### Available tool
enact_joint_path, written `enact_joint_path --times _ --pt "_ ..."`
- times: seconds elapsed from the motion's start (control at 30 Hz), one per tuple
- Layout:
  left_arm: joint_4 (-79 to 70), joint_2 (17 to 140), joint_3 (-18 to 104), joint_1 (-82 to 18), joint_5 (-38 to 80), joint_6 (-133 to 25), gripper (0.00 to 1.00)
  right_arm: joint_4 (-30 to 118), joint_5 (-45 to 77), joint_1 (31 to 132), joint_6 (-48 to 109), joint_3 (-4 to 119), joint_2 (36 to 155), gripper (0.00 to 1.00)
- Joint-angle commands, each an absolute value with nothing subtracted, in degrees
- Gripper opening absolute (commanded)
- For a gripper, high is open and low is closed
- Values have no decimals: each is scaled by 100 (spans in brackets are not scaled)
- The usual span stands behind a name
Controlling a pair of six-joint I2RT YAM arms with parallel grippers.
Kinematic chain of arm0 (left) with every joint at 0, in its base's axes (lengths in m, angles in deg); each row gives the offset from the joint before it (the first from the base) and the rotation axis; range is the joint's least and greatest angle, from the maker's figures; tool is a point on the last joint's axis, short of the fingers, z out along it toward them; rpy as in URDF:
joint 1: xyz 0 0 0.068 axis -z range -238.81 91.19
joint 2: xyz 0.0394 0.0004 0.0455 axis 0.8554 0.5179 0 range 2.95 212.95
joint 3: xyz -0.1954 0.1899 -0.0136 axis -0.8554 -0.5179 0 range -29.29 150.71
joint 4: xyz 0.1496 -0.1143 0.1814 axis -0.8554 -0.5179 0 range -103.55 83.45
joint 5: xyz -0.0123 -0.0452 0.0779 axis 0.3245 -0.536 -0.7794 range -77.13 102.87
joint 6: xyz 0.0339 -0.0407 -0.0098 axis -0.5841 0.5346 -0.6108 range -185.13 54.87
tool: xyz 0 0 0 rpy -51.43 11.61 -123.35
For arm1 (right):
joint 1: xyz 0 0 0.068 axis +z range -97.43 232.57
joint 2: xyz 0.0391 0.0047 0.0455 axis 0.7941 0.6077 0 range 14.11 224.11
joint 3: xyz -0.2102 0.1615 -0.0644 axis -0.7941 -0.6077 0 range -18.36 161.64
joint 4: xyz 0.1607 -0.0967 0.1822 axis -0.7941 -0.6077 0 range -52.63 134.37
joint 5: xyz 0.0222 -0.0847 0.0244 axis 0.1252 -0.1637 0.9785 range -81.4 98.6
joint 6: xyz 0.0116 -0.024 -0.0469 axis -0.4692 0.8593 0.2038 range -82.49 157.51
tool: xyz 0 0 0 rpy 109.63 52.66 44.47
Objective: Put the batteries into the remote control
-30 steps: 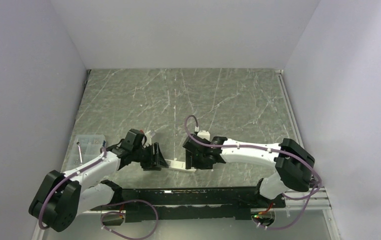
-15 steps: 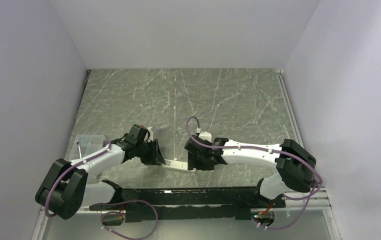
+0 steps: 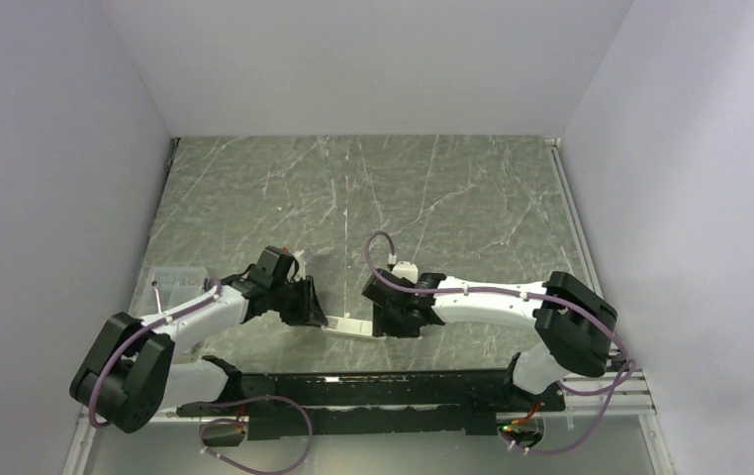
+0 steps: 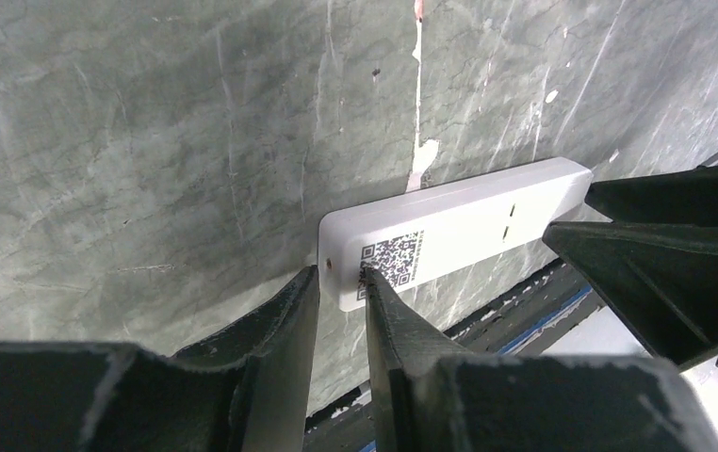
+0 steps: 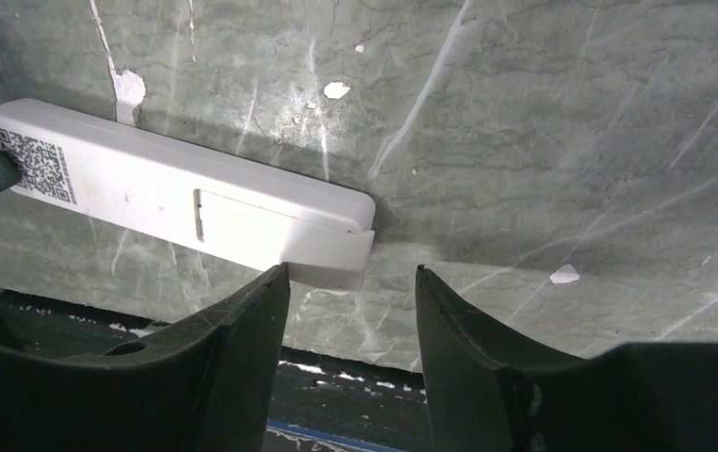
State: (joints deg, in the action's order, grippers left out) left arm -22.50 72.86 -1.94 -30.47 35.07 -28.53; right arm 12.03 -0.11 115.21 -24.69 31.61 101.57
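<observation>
The remote control [image 3: 353, 328] lies back side up on the table between my two grippers, a QR code near its left end. It also shows in the left wrist view [image 4: 459, 231] and the right wrist view [image 5: 148, 193]. My left gripper [image 3: 316, 315] is closed narrowly on the remote's left end corner [image 4: 339, 273], one fingertip on the QR code. My right gripper [image 3: 385, 322] is open at the right end [image 5: 352, 268]. Its left finger touches the battery cover [image 5: 327, 259], which is slid slightly past the remote's end. The batteries are out of view.
A clear plastic tray [image 3: 177, 282] sits at the table's left edge behind the left arm. The black arm mounting rail [image 3: 373, 391] runs along the near edge just below the remote. Walls close in the table on three sides.
The left gripper has narrowed at the remote's left end. The right gripper has shifted slightly left at the right end. The remote has barely moved.
</observation>
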Motion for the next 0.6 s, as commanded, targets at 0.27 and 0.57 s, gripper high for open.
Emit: enact_joint_path --times 0.27,0.57 --pt "-2281 6800 -321 -2920 3701 -2767 30 1371 -339 11449 -2735 3428 10143 51" --pt "-2185 6745 -464 -2833 3724 -2651 29 1366 -365 11425 -2817 3449 10279 50"
